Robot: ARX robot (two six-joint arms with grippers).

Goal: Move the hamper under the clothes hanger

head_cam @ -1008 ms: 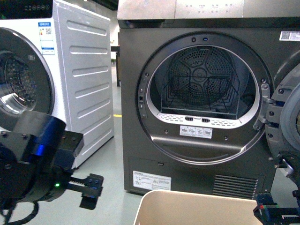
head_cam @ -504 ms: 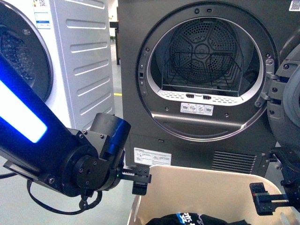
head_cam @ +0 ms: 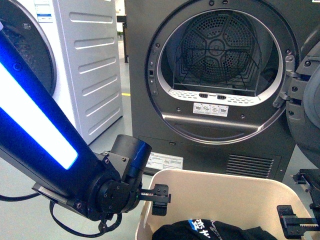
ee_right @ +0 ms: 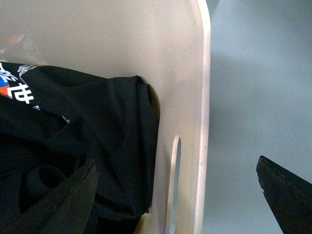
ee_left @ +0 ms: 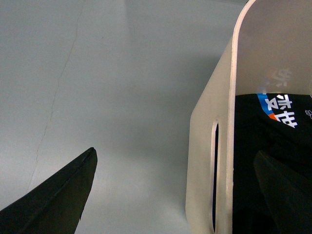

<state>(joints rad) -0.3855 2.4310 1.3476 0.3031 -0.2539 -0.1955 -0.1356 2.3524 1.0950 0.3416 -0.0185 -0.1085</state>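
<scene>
The left arm (head_cam: 65,165) now reaches further in. Its end effector (head_cam: 159,194) goes from beside the hamper (head_cam: 225,187) to astride the left rim, jaws spread. The right end effector (head_cam: 295,224) sits lower at the right rim. More of the hamper shows, revealing a black garment (head_cam: 210,233).

Hamper (head_cam: 220,200) bottom beyond front view's edge

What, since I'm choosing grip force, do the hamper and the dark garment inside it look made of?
The hamper looks like moulded plastic, beige with a smooth matt finish: thin even wall, rounded corners, cleanly cut slot handle. The garment looks like soft black fabric, since it folds and creases and carries printed lettering. The weave is too fine to tell.
</scene>
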